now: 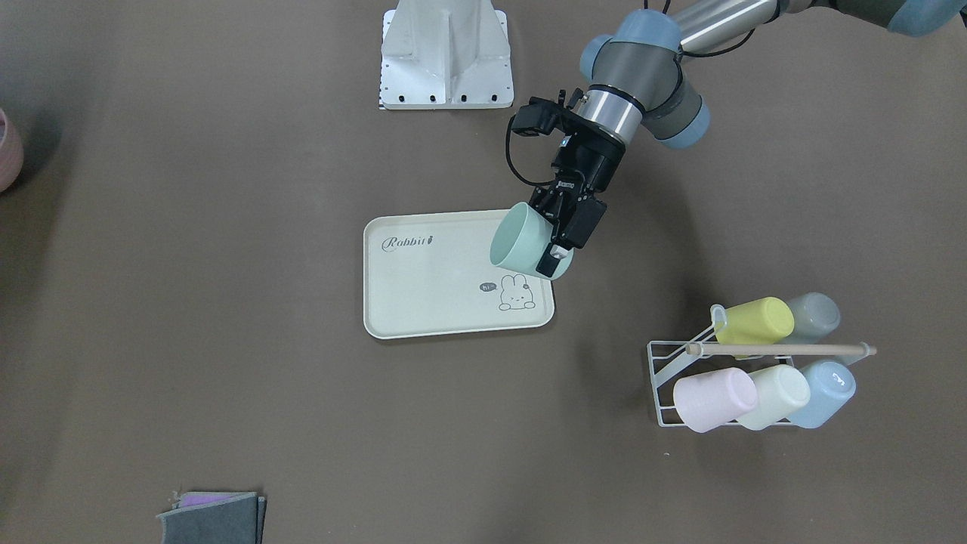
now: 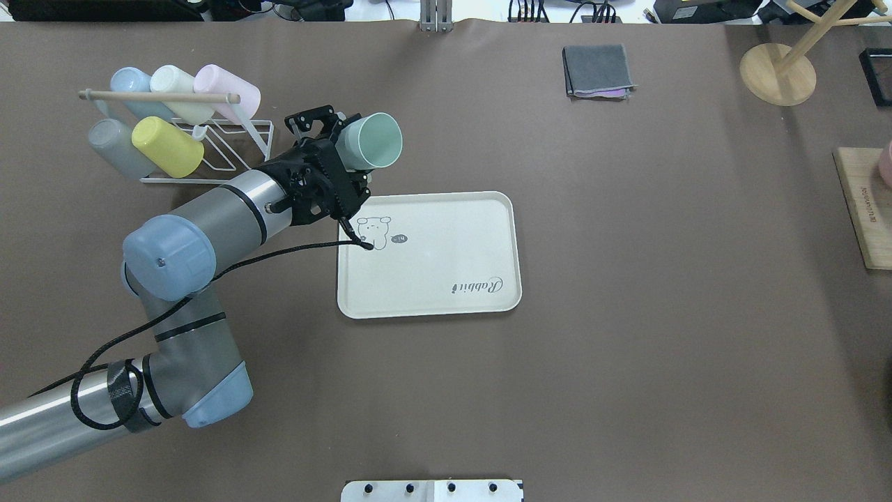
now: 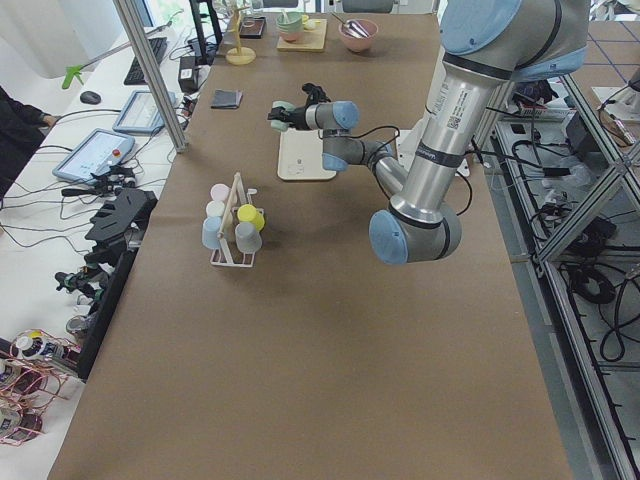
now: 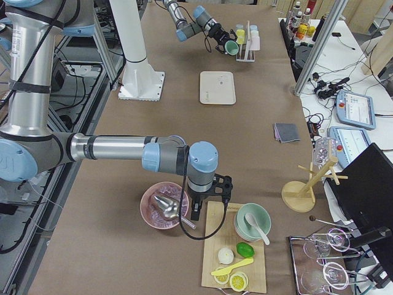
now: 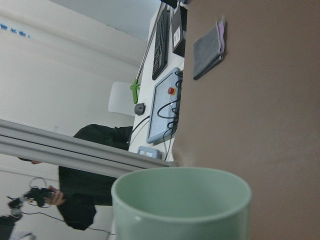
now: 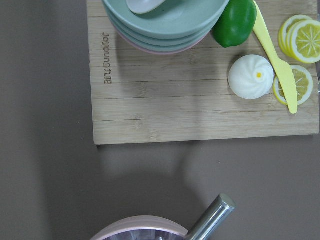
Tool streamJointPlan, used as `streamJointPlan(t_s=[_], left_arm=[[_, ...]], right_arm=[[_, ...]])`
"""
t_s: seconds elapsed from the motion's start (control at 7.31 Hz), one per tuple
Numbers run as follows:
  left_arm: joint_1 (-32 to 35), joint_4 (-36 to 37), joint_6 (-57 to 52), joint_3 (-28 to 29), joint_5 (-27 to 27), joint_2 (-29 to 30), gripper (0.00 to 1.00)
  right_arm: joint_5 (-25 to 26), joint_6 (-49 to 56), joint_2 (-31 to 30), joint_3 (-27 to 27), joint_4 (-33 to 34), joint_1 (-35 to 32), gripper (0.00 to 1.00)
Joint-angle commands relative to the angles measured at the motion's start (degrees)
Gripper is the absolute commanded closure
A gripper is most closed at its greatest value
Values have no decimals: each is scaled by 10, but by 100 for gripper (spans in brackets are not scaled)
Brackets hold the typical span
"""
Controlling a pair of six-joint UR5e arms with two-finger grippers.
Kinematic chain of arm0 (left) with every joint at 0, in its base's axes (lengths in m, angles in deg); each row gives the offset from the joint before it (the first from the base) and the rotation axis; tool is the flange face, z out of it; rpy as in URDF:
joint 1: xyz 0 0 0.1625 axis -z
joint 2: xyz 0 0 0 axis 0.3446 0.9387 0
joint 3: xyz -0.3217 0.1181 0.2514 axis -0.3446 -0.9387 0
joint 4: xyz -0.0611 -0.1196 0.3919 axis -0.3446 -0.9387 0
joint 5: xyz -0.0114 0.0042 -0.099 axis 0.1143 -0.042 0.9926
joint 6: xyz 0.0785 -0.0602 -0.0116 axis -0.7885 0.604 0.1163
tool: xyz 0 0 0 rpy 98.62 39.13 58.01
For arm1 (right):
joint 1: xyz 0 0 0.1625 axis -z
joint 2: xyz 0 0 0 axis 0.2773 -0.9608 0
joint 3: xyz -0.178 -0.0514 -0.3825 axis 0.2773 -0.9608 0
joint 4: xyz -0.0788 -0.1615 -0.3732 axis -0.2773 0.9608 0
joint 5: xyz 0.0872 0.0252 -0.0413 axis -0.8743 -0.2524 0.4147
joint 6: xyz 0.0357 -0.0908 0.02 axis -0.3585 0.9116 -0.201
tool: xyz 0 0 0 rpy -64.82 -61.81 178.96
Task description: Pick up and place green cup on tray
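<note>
My left gripper [image 1: 557,243] is shut on the green cup [image 1: 521,240], a plain mint tumbler. It holds the cup on its side in the air, mouth pointing away from the wrist, over the rabbit-drawing end of the cream tray [image 1: 438,291]. From overhead the green cup [image 2: 373,141] is at the gripper [image 2: 343,155], just beyond the tray's [image 2: 453,258] far left corner. Its rim fills the bottom of the left wrist view [image 5: 182,205]. My right gripper [image 4: 206,208] hangs far off near a pink bowl; I cannot tell whether it is open or shut.
A white wire rack [image 2: 209,150] with several pastel cups stands left of the tray. A folded grey cloth [image 2: 598,71] and a wooden stand [image 2: 777,73] lie at the back right. A wooden board [image 6: 200,110] carries bowls, lemon slices and a pepper.
</note>
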Motion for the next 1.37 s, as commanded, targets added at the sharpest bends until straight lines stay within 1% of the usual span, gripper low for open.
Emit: streamJointPlan(t_s=[0.0, 0.14, 0.27, 0.41, 0.55, 0.68, 0.96, 1.23], left_arm=[[0, -128, 208, 83, 113, 27, 100], [-6, -184, 290, 123, 130, 49, 100], [-7, -202, 326, 138, 147, 62, 100], [-9, -215, 360, 141, 151, 62, 100], [-10, -260, 383, 184, 150, 62, 100], [-11, -282, 404, 219, 150, 65, 100], [-11, -283, 404, 232, 147, 72, 100], [-11, -278, 404, 257, 147, 94, 100]], right_arm=[[0, -4, -3, -1, -5, 0, 0], [2, -3, -3, -1, -6, 0, 0], [4, -3, -3, -1, -6, 0, 0], [5, -3, -3, -2, -6, 0, 0], [5, 2, 1, -4, -8, 0, 0], [4, 6, 3, 2, -9, 0, 0], [2, 6, 5, 4, -13, 1, 0], [2, 0, 5, 0, -13, 1, 0]])
